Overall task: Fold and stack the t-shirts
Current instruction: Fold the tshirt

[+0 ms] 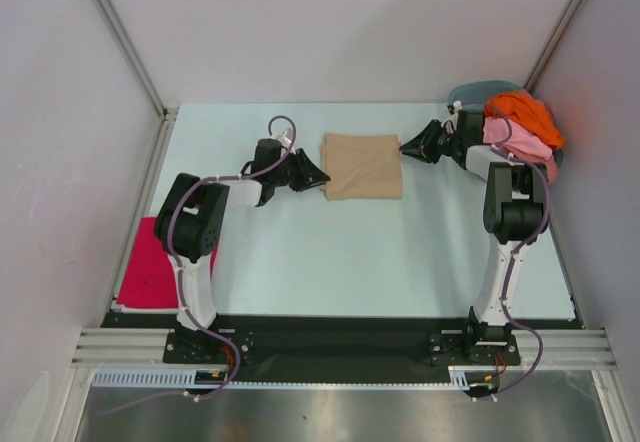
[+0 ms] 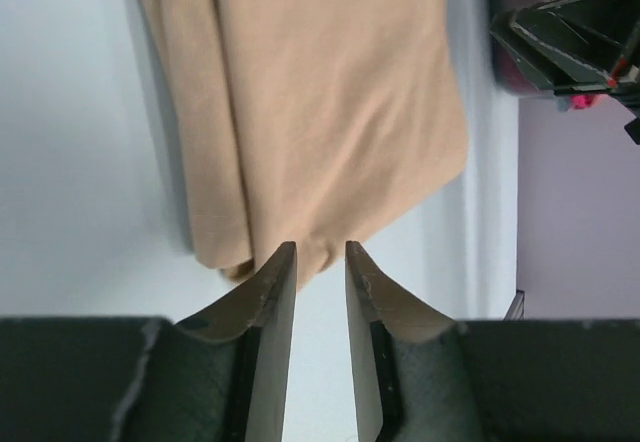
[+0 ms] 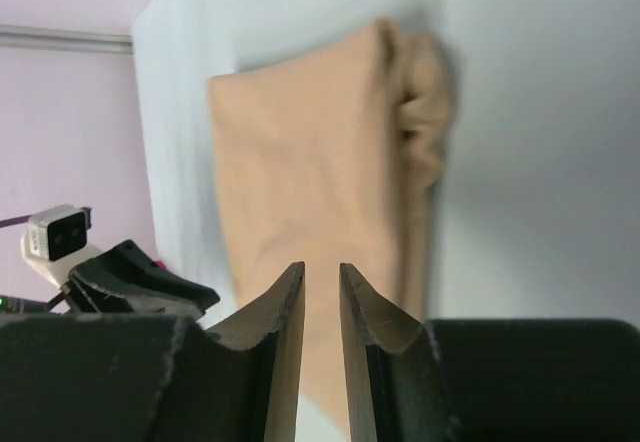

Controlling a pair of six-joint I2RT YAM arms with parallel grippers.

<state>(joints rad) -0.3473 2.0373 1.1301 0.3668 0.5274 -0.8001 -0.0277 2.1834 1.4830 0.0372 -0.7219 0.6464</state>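
The table (image 1: 300, 262) is a pale blue-white surface with both arms mounted at its near edge. The tan t-shirt (image 1: 362, 165) lies flat, folded to a rough square, at the middle of the far half of the table, between the two grippers. The wrist views show layered, slightly bunched cloth along its left and right edges. The magenta-red t-shirt (image 1: 150, 267) lies folded flat at the near left corner of the table, beside the left arm's base and partly hidden by that arm. At the far right corner, the teal basin (image 1: 468, 92) holds a heap of unfolded garments: the orange t-shirt (image 1: 525, 114) on top and the pink t-shirt (image 1: 520, 147) below it, draped toward the right arm. The left gripper (image 1: 318, 176) is just beside the near left corner of the tan t-shirt; its jaws are released to a narrow gap, and bare table shows through that gap. The right gripper (image 1: 408, 147) is just beside the right edge of the tan t-shirt; its jaws are likewise parted narrowly, with no cloth pinched between them.
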